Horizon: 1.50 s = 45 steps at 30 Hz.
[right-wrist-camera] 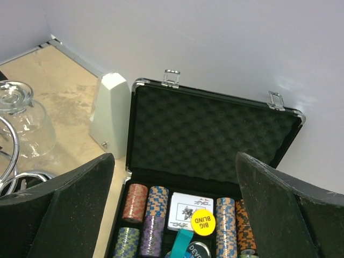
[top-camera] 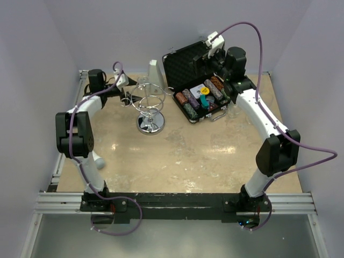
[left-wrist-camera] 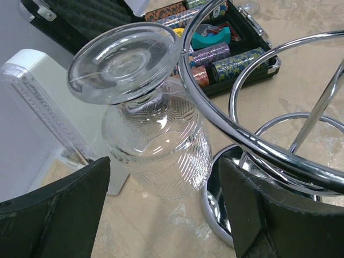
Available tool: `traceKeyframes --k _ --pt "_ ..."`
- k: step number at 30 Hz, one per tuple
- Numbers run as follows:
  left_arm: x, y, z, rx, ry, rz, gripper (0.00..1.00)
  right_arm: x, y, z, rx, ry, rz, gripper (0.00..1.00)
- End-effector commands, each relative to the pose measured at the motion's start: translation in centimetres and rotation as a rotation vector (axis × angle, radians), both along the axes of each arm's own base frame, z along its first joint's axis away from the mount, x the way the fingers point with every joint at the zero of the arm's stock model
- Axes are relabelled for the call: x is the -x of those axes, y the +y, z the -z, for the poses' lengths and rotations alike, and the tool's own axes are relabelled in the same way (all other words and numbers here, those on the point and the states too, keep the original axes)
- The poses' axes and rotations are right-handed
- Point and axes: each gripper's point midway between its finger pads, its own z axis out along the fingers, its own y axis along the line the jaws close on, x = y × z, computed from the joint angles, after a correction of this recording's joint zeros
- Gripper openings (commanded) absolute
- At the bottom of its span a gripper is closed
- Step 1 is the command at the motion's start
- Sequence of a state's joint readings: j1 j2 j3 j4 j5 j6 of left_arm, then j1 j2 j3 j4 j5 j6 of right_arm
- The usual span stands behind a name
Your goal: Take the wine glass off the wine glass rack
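Left wrist view: the left claw (left-wrist-camera: 164, 180) stands wide, with the wine glass (left-wrist-camera: 156, 145) just ahead between its pads, untouched. The glass hangs foot up, long axis upright, on the wine glass rack (left-wrist-camera: 258, 145) toward the bench (left-wrist-camera: 161, 234) far-left corner. The right claw (right-wrist-camera: 174, 177), wide too, is farther off, over the chip case (right-wrist-camera: 215, 134).

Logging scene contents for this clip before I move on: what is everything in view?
wine glass: one, clear, hanging upside down on the rack
wine glass rack: one, chrome, left-centre of table
case: one, black, open, far side
poker chips: several stacks, mixed colours, in the case
card deck: one, white, among the chips
button: one, yellow, BIG BLIND, in the case
tapered box: one, white, left of the case
table: one, beige
left gripper: open, either side of the glass
right gripper: open, above the case
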<state>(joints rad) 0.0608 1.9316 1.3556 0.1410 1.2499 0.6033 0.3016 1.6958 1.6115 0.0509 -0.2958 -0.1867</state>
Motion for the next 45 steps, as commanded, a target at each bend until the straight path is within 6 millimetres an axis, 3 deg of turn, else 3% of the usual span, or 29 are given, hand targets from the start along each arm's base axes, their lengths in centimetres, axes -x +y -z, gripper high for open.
traceKeyframes --k 1,8,16,22,38,45 --pt "0.5 -1.9 -1.2 0.021 -0.083 0.105 0.86 1.2 -0.2 -3.2 0.021 -0.074 0.013 0.99" --pt "0.0 -2.0 -0.8 0.046 -0.097 0.112 0.82 1.1 0.1 -2.5 0.099 -0.059 0.017 0.99" --pt "0.6 -2.3 -2.0 0.116 -0.115 0.099 0.81 1.6 2.9 -1.5 0.153 -0.069 -0.006 0.99" --pt "0.0 -2.4 -1.8 0.138 -0.082 0.091 0.76 1.2 3.0 -1.4 0.145 -0.065 0.013 0.99" --pt "-0.9 -2.9 -1.0 0.135 -0.070 0.049 0.85 1.1 3.2 -0.7 0.136 -0.054 0.008 0.99" --pt "-1.1 -3.3 -0.9 0.137 -0.062 0.070 0.72 1.3 3.0 -0.8 0.139 -0.057 0.012 0.99"
